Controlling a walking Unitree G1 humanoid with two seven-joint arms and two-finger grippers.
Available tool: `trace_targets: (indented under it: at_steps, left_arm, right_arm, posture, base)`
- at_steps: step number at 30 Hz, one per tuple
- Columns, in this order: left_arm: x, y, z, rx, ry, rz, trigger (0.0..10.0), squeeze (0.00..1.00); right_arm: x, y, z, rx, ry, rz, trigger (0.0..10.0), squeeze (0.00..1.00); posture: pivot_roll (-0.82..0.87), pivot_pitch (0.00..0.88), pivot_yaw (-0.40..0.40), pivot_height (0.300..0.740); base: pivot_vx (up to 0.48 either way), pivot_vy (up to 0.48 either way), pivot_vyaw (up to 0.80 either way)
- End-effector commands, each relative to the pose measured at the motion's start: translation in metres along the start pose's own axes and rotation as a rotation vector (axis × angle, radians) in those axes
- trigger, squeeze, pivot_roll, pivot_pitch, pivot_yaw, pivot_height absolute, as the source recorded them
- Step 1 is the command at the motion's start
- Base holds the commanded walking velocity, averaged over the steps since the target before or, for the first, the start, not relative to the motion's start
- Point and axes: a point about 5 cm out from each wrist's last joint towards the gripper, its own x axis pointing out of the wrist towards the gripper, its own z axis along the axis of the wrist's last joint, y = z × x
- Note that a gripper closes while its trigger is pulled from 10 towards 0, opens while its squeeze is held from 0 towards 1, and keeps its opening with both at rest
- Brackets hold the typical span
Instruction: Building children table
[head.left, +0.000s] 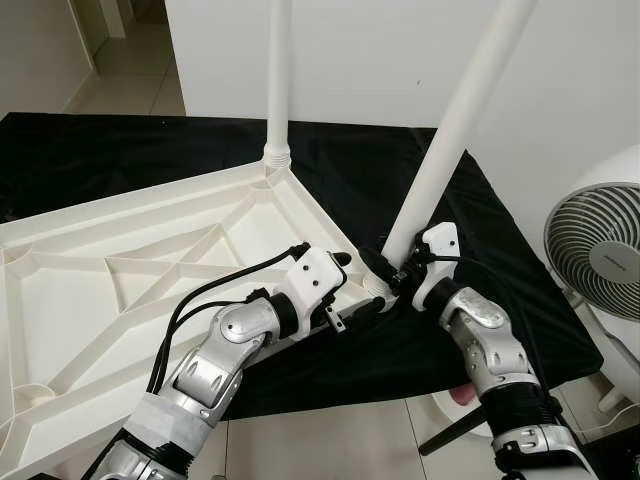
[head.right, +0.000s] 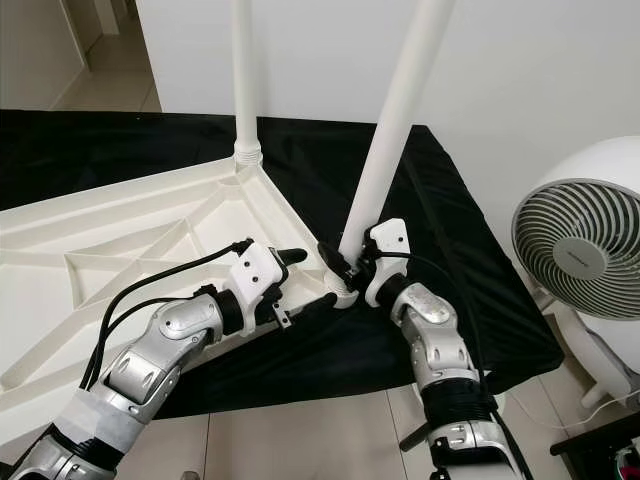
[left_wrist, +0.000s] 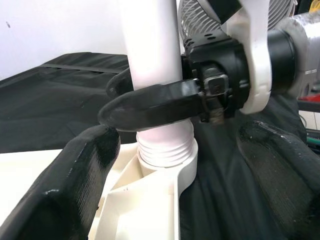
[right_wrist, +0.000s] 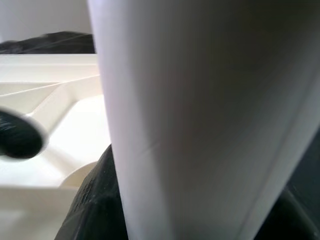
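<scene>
My right gripper (head.right: 345, 272) is clamped around the bottom of a white table leg (head.right: 395, 110), its two black fingers (left_wrist: 150, 105) wrapping the tube from either side just above the ribbed thread. That leg leans away from me and to my right, its threaded end sitting in the round socket (left_wrist: 170, 170) at the near corner of the tabletop (head.left: 90, 300). In my right wrist view the leg runs very close across the picture, with a dark finger pressed against it on each side.

My left gripper (head.left: 362, 283) is spread wide and grips nothing. One finger reaches along the edge of the tabletop towards the socket, the other points right, short of the corner. In my left wrist view the two fingertips (left_wrist: 75, 190) stand well apart, one over the white corner of the tabletop and one over the black cloth (head.left: 500, 260), with the socket and the held leg between them. I cannot tell whether either fingertip touches the plastic.

The tabletop lies upside down on the black cloth, its ribbed underside facing up. A second leg (head.left: 279, 70) stands upright in the far corner socket. A white fan (head.right: 580, 250) stands on the floor to my right, beside the cloth
</scene>
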Motion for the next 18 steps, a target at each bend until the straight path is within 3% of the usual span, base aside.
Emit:
trace_targets:
  at_steps: [1, 5, 6, 9, 13, 18]
  left_arm:
    - [0.001, -0.003, -0.002, 0.004, 0.004, -0.035, 10.0, 0.0]
    - [0.002, -0.004, -0.002, 0.002, 0.004, -0.038, 10.0, 0.0]
    - [0.002, -0.005, -0.003, 0.001, 0.004, -0.041, 10.0, 0.0]
    - [0.003, -0.005, -0.003, 0.001, 0.004, -0.044, 10.0, 0.0]
    - [0.004, -0.006, -0.003, 0.0, 0.001, -0.053, 10.0, 0.0]
    - [0.005, -0.006, -0.003, 0.0, 0.0, -0.057, 10.0, 0.0]
  right_arm:
    - [-0.001, 0.006, -0.01, 0.058, 0.032, -0.104, 0.0, 0.0]
    - [0.0, 0.012, -0.01, 0.077, 0.018, -0.16, 0.0, 0.0]
    - [0.0, 0.017, -0.01, 0.089, 0.012, -0.239, 0.0, 0.0]
    - [0.0, 0.02, -0.011, 0.096, 0.012, -0.3, 0.0, 0.0]
    - [-0.002, 0.027, -0.013, 0.094, 0.02, -0.493, 0.0, 0.0]
    - [0.0, 0.037, -0.014, 0.119, 0.022, -0.511, 0.0, 0.0]
  posture:
    - [0.11, 0.0, -0.065, 0.74]
    - [0.11, 0.0, -0.065, 0.74]
    - [0.11, 0.0, -0.064, 0.74]
    - [0.1, 0.0, -0.063, 0.74]
    - [0.1, 0.0, -0.062, 0.74]
    - [0.1, 0.0, -0.06, 0.74]
  base:
    - [0.0, 0.0, 0.0]
    - [0.0, 0.0, 0.0]
    - [0.0, 0.0, 0.0]
    - [0.0, 0.0, 0.0]
    - [0.0, 0.0, 0.0]
    - [0.0, 0.0, 0.0]
